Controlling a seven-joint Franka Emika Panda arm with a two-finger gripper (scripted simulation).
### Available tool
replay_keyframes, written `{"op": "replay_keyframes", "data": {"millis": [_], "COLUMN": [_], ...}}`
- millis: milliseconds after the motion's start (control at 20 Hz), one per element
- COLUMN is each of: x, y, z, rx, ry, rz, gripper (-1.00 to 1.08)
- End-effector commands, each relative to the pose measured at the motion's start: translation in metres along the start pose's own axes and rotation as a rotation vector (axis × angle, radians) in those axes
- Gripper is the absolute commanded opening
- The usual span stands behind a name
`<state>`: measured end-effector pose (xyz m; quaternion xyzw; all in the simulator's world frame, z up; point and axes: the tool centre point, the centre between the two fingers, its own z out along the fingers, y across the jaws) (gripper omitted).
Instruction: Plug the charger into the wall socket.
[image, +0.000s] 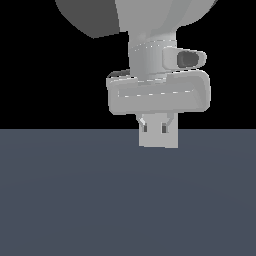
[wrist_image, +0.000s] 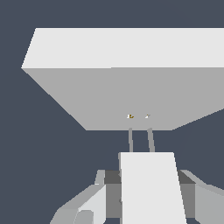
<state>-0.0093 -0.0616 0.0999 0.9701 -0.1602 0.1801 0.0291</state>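
At centre frame, end effector (image: 154, 125) pinching charger (wrist_image: 151, 188), prongs nearly at wall socket (wrist_image: 131, 94) holes, insertion left.

The exterior view sits low and level, close in front of the gripper (image: 157, 126) above the dark floor (image: 75, 200), while the wrist view looks down past the fingers (wrist_image: 94, 201) at the charger (wrist_image: 151, 188) and the nearby wall socket (wrist_image: 131, 83); both views share gripper and charger.
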Motion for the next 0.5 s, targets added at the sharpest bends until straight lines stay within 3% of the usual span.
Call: {"op": "replay_keyframes", "data": {"millis": [0, 450], "x": [0.01, 0.025], "y": [0.0, 0.0], "z": [0.003, 0.009], "rx": [0.0, 0.0], "ry": [0.0, 0.0], "rz": [0.0, 0.0], "gripper": [-1.0, -1.0]}}
